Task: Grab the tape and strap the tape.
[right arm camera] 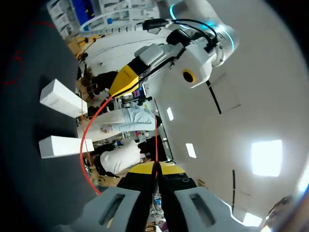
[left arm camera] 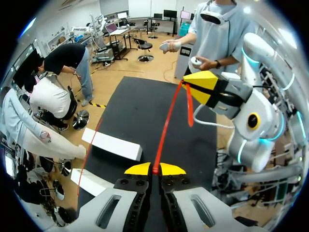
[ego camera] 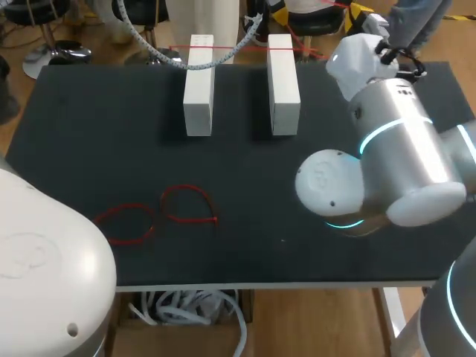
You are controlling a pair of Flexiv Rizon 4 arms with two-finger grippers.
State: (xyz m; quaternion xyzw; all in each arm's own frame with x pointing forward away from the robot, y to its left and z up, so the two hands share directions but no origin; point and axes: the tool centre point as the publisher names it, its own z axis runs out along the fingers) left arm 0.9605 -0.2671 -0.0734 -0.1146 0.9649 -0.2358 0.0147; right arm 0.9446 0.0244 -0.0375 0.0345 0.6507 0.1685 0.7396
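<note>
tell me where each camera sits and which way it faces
Head view: above and behind the robot, looking down on the table, white blocks and red loops; left arm and right arm show.
Left wrist view: on that wrist, looking along the left pincer, shut on the red tape, toward the right pincer.
Right wrist view: on that wrist, looking along the right pincer, shut on the red tape, back at the left pincer.
Shared: both wrist views show the red tape between both pincers, plus the white blocks.

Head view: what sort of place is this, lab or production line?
Probably a robotics test bench: black table, two white blocks set up as fixtures, spare red loops, left gripper and right gripper both shut on one red tape.
</note>
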